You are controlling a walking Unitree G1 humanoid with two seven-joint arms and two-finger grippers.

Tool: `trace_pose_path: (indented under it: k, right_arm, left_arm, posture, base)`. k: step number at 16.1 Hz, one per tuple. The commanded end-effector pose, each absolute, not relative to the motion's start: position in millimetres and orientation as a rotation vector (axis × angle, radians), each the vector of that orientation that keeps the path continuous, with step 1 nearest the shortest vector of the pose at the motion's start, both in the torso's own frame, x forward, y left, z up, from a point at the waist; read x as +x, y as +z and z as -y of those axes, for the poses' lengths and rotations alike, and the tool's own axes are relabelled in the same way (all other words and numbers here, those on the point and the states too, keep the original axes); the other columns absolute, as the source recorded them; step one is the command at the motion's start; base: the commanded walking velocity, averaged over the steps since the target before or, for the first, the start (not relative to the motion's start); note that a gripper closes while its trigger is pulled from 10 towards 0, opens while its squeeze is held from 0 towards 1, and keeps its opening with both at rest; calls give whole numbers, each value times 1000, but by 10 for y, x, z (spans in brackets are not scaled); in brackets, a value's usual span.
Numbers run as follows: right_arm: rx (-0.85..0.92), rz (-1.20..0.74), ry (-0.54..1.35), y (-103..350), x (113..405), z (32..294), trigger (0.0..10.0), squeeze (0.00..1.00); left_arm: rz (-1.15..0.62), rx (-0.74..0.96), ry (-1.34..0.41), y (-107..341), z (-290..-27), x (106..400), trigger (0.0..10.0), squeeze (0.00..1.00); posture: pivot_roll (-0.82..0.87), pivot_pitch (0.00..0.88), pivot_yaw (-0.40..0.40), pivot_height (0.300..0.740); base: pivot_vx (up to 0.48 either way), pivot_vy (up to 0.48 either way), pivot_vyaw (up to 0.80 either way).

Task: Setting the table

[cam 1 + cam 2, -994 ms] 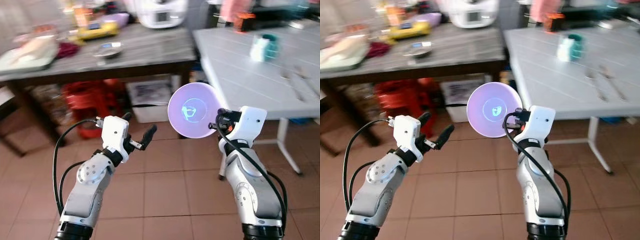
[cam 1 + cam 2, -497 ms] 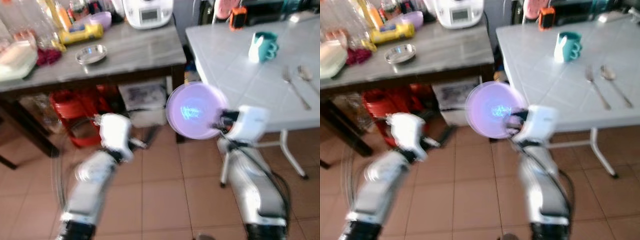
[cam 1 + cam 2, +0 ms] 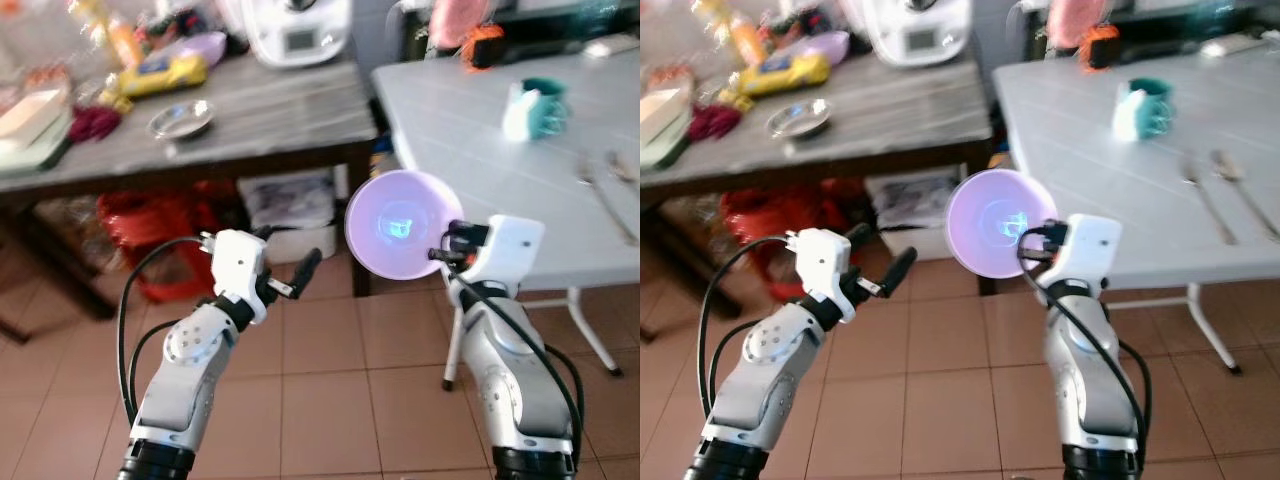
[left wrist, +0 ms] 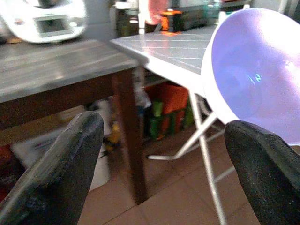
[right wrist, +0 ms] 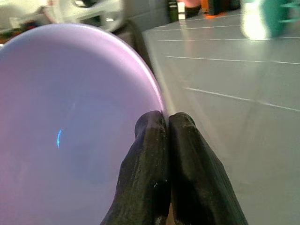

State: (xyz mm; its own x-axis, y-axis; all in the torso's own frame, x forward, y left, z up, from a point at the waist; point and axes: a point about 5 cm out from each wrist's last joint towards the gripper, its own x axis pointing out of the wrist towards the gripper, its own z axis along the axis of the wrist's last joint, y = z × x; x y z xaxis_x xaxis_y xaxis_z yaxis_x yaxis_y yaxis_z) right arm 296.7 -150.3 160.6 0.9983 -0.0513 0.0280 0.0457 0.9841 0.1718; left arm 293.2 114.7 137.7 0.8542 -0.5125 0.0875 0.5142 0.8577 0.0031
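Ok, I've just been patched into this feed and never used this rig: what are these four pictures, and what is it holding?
You are looking through a walking humanoid robot. The two wide pictures come from the stereo camera on its head, looking down at its own two silver arms. The other two come from a camera on each wrist, looking along that arm's black fingers.

The right gripper has its jaws shut on the rim of a purple bowl, held upright in the air beside the white table. The left gripper is open and holds nothing.

On the white table stand a teal mug and some cutlery, too blurred to tell apart. The grey wooden table on the left carries a small metal dish, a white kitchen appliance and blurred clutter.
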Motion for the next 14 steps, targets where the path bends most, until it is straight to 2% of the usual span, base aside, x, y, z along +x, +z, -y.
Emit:
trace_pose_path:
  k: [1, 7, 14]
  right_arm:
    - [186, 42, -13, 1637, 2970, 1389, 10000, 0]
    - [186, 34, -17, 1599, 2951, 1412, 10000, 0]
    - [186, 38, -16, 1611, 2958, 1399, 10000, 0]
  left_arm:
    - [78, -4, -510, 1361, -1248, 2925, 10000, 0]
    - [70, 6, -510, 1353, -1258, 2922, 10000, 0]
    - [77, 9, -514, 1366, -1256, 2934, 10000, 0]
  posture:
    - [-138, 76, 119, 740]
    - [-138, 76, 123, 740]
    - [-137, 71, 125, 740]
  base:
    - [0, 262, 0]
    - [0, 286, 0]
    - [0, 373, 0]
